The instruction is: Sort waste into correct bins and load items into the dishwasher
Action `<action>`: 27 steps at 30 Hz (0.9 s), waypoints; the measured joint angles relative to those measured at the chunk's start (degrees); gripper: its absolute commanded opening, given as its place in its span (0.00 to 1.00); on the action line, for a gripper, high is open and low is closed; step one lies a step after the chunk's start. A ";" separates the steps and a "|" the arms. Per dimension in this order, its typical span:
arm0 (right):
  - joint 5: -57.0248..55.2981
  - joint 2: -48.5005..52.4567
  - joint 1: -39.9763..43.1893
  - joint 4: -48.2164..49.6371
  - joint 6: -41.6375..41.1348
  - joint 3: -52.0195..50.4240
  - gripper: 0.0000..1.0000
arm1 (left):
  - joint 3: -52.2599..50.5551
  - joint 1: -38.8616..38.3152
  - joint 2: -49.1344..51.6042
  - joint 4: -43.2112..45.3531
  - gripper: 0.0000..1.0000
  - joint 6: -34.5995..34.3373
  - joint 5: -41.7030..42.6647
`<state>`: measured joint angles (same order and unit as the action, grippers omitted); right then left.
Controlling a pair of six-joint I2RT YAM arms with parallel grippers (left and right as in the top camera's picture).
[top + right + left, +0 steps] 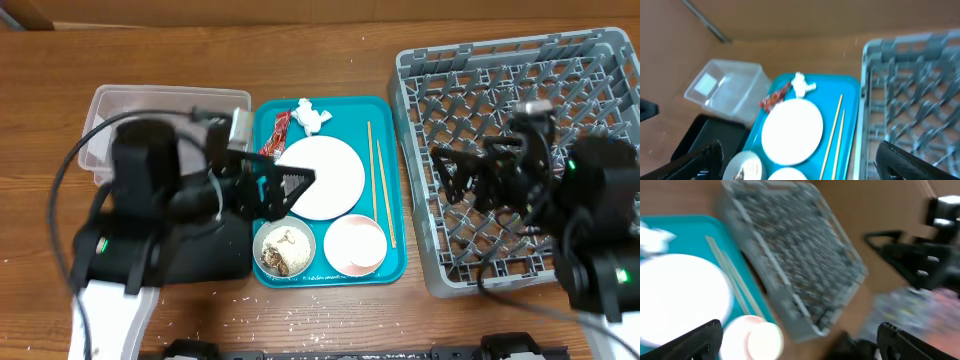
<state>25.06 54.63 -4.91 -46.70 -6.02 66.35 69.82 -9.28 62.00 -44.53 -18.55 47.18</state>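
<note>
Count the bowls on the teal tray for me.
2. Both sit at the teal tray's near edge: the bowl with food scraps in front of the white plate, the pinkish-white bowl beside it, nearer the chopsticks. None seems hidden.

Inventory, by kind:
- Teal rectangular plastic serving tray: 1.
- Round white plate: 1.
- Small round bowls: 2, being one pale bowl with a single heap of whitish-brown rice-like food scraps, and one pinkish-white bowl.
- Thin wooden chopsticks: 2.
- Crumpled white tissue: 1.
- Small red crinkled snack wrapper: 1.
- Clear rectangular plastic tub: 1.
- Shallow black rectangular tray: 1.
- Large square grey plastic dish rack: 1.
- Brown wooden worktop: 1.
</note>
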 measured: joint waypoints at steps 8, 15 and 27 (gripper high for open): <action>-0.02 6.54 0.00 -2.82 -2.97 0.11 1.00 | 0.42 -17.55 11.98 -10.58 0.97 1.16 -9.92; -10.78 6.82 0.00 -4.15 -12.31 0.11 1.00 | -0.76 -35.65 20.17 -14.60 0.84 -6.80 -38.10; -13.94 6.82 0.00 -5.16 -14.93 0.11 1.00 | -2.27 -36.39 35.23 -3.65 0.32 -9.88 -45.00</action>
<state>11.11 61.45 -4.91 -51.86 -20.95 66.46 67.55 -45.67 97.23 -48.18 -28.42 2.17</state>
